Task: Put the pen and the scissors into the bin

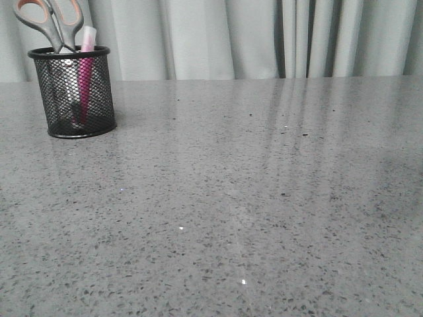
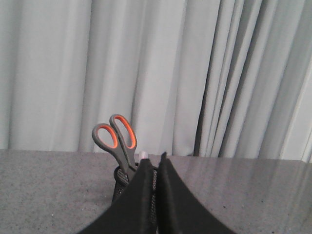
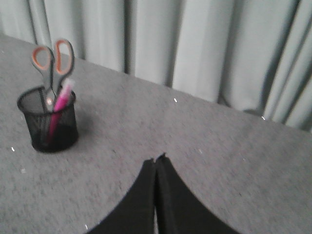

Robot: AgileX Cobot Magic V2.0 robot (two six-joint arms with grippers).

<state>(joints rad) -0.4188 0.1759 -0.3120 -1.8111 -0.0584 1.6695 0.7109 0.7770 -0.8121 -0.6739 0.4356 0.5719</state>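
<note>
The black mesh bin (image 1: 74, 92) stands at the far left of the table. The scissors (image 1: 54, 21) stand in it, handles up, and the pink pen (image 1: 85, 63) stands in it beside them. All three also show in the right wrist view: the bin (image 3: 48, 122), the scissors (image 3: 52, 61) and the pen (image 3: 61, 100). My left gripper (image 2: 156, 157) is shut and empty, with the bin (image 2: 122, 183) and scissors (image 2: 117, 139) just beyond its tips. My right gripper (image 3: 157, 158) is shut and empty above bare table, well away from the bin. Neither gripper shows in the front view.
A grey speckled tabletop (image 1: 251, 198) spreads across the front view. Pale curtains (image 1: 264, 36) hang behind the table's far edge.
</note>
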